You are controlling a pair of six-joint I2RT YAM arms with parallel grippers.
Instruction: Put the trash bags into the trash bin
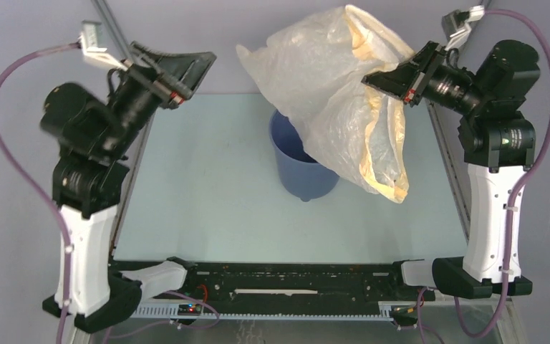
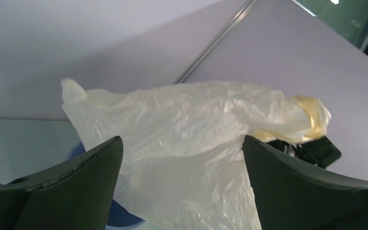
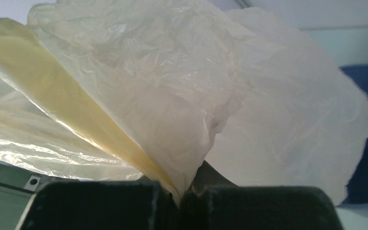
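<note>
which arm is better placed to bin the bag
Right. The right gripper is shut on the trash bag, hanging above the trash bin; the left gripper is open and empty.

Both arms raised, elbows bent. The left claw (image 1: 192,75) is aimed rightward, jaws wide apart. The right claw (image 1: 374,80) is aimed leftward, jaws pinched tight on bag (image 1: 322,79).

Top view: we get only part of the trash bin (image 1: 297,161); right side & much of rim sit behind the trash bag (image 1: 329,86). L wrist: just a blue sliver. R wrist: bag cut off top & left, bin blurry at right edge.
</note>
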